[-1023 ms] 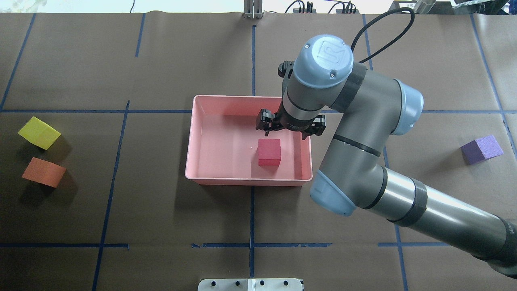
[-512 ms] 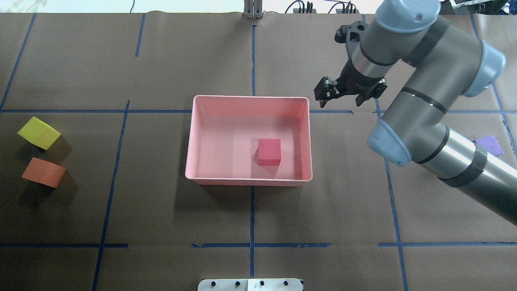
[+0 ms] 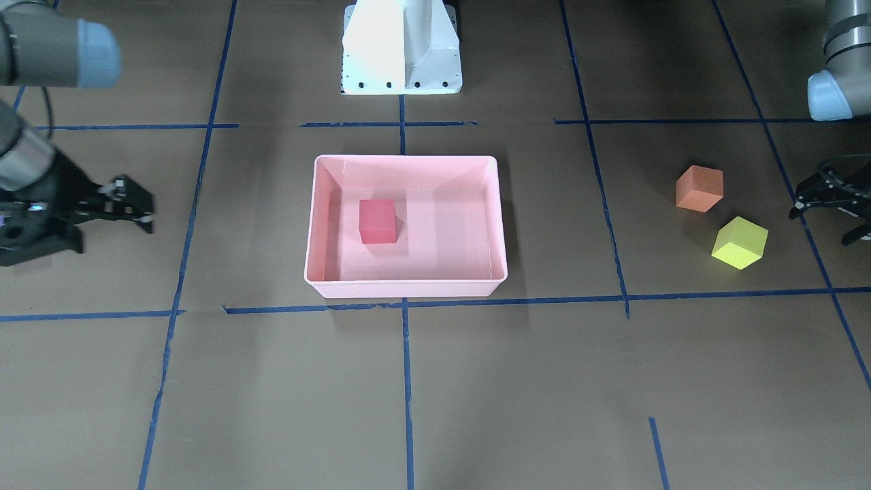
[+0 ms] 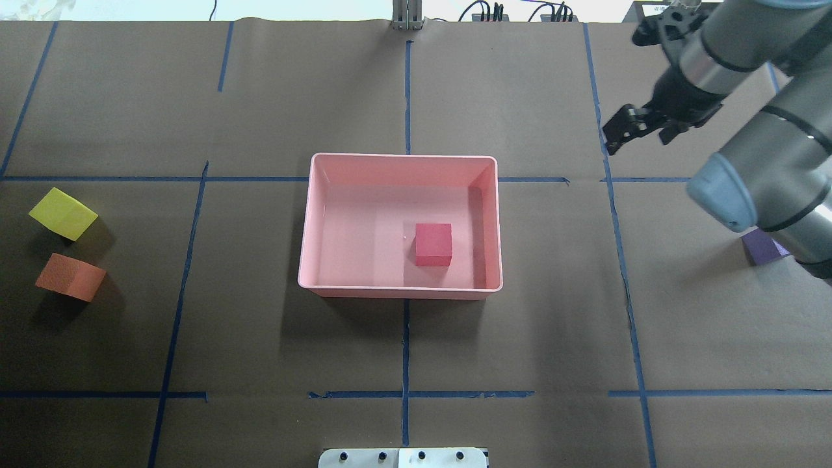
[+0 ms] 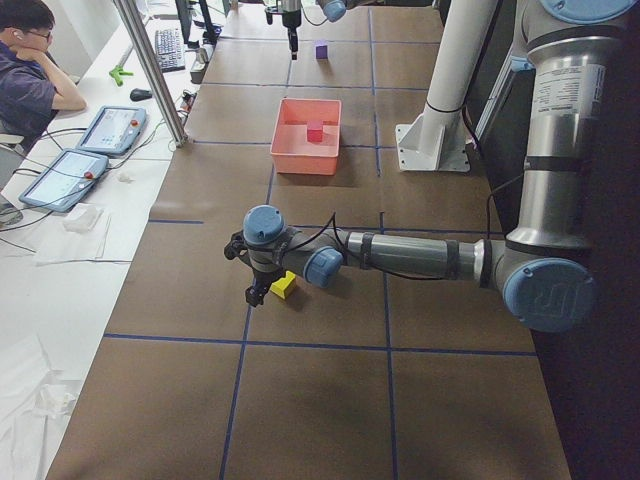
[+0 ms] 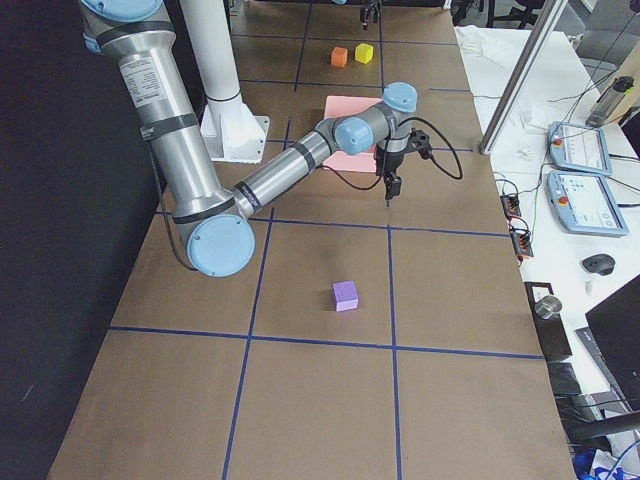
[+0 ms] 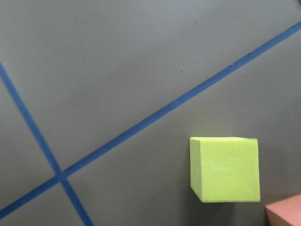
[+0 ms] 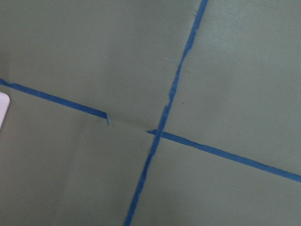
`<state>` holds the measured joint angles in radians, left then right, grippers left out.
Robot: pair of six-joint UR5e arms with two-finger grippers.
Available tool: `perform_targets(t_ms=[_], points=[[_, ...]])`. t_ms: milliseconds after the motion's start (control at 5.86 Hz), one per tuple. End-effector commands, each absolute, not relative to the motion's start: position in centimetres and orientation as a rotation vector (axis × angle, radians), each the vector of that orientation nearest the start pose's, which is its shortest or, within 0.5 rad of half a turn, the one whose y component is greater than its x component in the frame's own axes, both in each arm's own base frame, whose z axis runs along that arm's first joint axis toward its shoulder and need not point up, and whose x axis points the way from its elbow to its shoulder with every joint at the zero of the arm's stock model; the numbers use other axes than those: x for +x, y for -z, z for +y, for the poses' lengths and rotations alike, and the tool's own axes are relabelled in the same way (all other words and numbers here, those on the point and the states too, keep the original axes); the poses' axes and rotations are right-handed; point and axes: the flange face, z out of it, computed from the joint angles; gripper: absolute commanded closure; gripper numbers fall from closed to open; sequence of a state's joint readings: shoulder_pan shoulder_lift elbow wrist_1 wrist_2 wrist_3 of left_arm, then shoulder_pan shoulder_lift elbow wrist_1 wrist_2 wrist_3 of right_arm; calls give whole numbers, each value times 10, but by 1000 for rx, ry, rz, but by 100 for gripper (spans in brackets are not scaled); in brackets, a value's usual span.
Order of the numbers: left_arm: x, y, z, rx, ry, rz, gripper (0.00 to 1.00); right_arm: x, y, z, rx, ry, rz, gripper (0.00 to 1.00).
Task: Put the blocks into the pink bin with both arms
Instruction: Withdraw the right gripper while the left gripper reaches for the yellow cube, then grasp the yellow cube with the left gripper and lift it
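The red block (image 4: 433,244) lies in the pink bin (image 4: 400,157), right of its middle; it also shows in the front view (image 3: 377,220). My right gripper (image 4: 640,133) is open and empty, off the bin's far right corner. The purple block (image 4: 762,251) sits on the right, partly hidden under my right arm. The yellow-green block (image 4: 63,213) and the orange block (image 4: 70,277) sit at the far left. My left gripper (image 3: 827,218) appears open and empty, just outside the yellow-green block (image 3: 740,243), which fills the lower right of the left wrist view (image 7: 225,168).
The white pedestal (image 3: 401,47) stands at the robot's side of the table, behind the bin. Blue tape lines grid the brown table cover. An operator (image 5: 30,60) and tablets sit at a side desk beyond the far edge.
My right gripper has risen from over the bin and swung away to the far right, open. The red block stays in the bin. The arm now covers part of the purple block.
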<state>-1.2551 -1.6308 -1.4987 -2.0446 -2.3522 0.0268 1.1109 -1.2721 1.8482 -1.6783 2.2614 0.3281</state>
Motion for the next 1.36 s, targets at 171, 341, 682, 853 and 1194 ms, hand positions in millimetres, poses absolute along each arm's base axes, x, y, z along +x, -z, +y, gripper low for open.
perform_targets(t_ms=[171, 341, 682, 853, 1194], points=[[174, -609, -519, 307, -458, 902, 0, -122, -440, -535, 172, 364, -784, 0], [186, -609, -514, 297, -465, 909, 0, -122, -441, -536, 170, 362, -783, 0], [209, -626, -505, 247, -480, 895, 0, -123, -445, -534, 163, 362, -782, 0], [216, -636, -505, 247, -470, 845, 0, -123, -444, -534, 165, 362, -782, 0], [220, -623, -507, 239, -421, 859, 66, -122, -444, -534, 167, 361, -783, 0]])
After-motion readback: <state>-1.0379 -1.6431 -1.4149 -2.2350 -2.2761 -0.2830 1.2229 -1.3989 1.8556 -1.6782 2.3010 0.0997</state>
